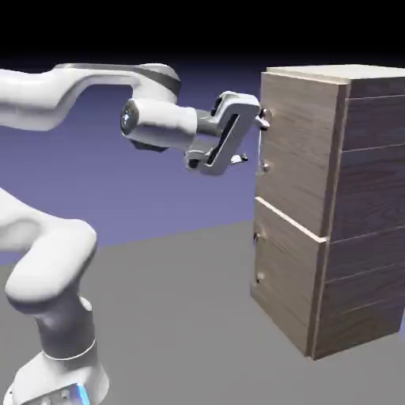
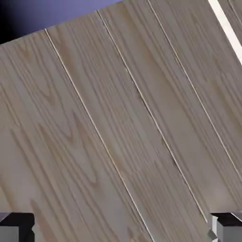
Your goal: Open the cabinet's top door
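Two fingers of the claw (image 1: 251, 139): they are spread wide apart, and nothing is held between them; the claw is seen released.
Fingertips in the hand view: they are shown at the bottom corners, with wooden boards filling the space between.
Place of the claw: it is held tilted before the upper part of the cabinet (image 1: 372, 170); one finger is seen close to the upper knob (image 1: 266, 115), but whether it is touched cannot be told.
Handle (image 1: 261, 146): it is seen edge-on, upright, on the far side of the top door (image 1: 299, 146).
Top door: it is found above the lower door (image 1: 289, 273), closed against the cabinet.
Arm (image 1: 162, 123): it is stretched from the exterior view's left toward the cabinet at the right.
Wood in the hand view: it is crossed by thin slanting lines, and a bright strip is shown in the upper right corner.
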